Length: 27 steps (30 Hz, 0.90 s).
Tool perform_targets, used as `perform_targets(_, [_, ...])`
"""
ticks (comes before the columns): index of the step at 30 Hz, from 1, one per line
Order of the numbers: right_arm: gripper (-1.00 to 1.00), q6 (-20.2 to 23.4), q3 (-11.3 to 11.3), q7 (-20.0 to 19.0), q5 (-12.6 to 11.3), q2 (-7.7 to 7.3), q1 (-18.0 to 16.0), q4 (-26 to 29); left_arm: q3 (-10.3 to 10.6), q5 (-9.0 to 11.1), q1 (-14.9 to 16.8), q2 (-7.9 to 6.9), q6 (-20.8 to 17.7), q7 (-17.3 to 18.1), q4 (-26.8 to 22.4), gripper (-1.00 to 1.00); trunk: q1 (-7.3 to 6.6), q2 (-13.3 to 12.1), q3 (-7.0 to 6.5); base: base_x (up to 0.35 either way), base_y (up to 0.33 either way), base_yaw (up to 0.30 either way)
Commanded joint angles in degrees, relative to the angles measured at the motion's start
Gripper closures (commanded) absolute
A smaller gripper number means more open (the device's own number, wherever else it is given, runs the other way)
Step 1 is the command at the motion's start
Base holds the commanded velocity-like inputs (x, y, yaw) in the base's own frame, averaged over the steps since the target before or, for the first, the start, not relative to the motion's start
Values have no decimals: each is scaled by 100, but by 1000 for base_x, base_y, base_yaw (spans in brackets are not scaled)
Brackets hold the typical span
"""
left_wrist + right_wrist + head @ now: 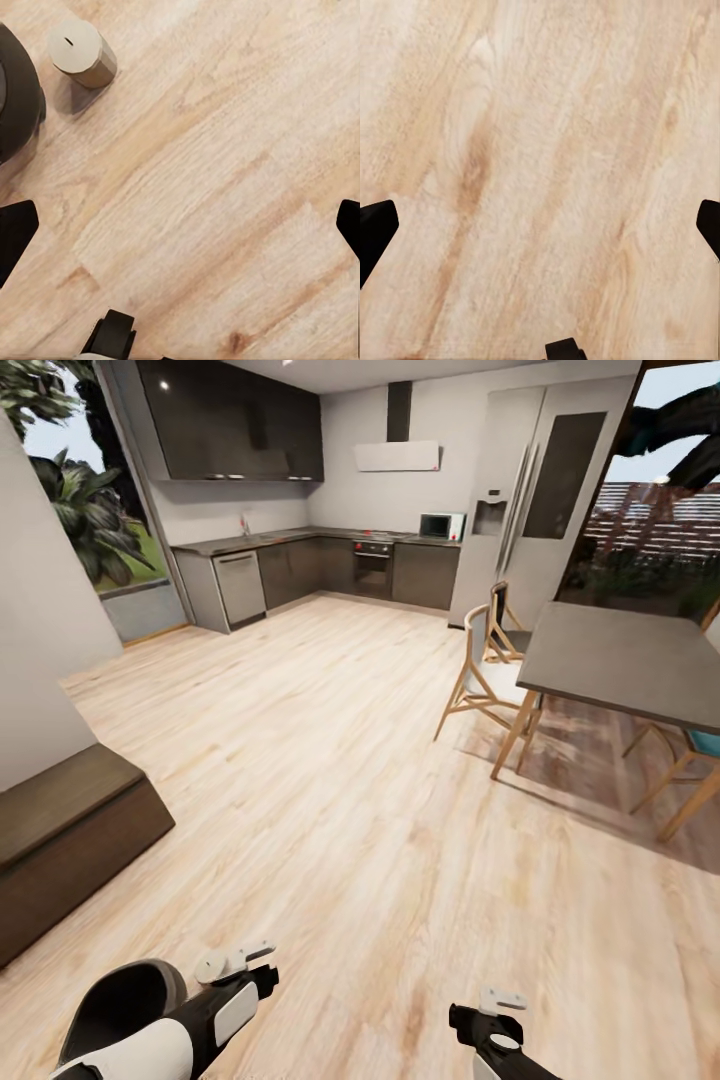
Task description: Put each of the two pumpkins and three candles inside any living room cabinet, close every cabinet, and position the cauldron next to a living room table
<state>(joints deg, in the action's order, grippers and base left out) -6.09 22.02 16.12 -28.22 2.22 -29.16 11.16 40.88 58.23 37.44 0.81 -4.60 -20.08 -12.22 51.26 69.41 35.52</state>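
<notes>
Nearest, in the left wrist view: one candle (pixel 81 51) stands upright on the wood floor (pixel 225 172), just beside a dark rounded body at the frame edge, judged to be the cauldron (pixel 16 94); whether they touch cannot be told. In the head view the cauldron's black rim (pixel 120 1005) is seen close under the left arm.

Left gripper (pixel 180 225): fingers spread wide, nothing held. Right gripper (pixel 540 225): likewise released, bare floor between the fingers.

Handling, as judgement: the candle is expected to be light, rigid and smooth-sided. It should be pinched across the cylinder at mid-height, from above. Slip is possible if it is taken near the top edge. The cauldron is judged heavier and bulky. A rim grasp or a push is likelier than an enclosing grip.

Further out: a low dark-brown unit (pixel 70 840) sits at the left wall, probably the cabinet, fronts not readable from here. A table (pixel 625 660) with chairs (pixel 480 670) is at right. The grey kitchen (pixel 330 560) is at the far wall. Pumpkins are not located.
</notes>
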Motion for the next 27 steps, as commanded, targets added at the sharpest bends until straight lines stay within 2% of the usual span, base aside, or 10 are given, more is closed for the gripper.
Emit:
perform_targets(1, [-100, -23, 48, 23, -61, -2, -2, 0, 43, 22, 3, -2, -23, -40, -9, -100, 0, 3, 5, 0, -208, 294])
perform_targets(16, [-100, -22, 48, 23, -61, -2, -2, 0, 43, 13, 2, -3, -17, -40, -11, -100, 0, 3, 5, 13, -195, 294])
perform_targets(27, [-100, -23, 48, 23, -61, 7, -2, 0, 43, 20, 6, -2, -14, -40, -9, -100, 0, 3, 5, 250, -17, 294])
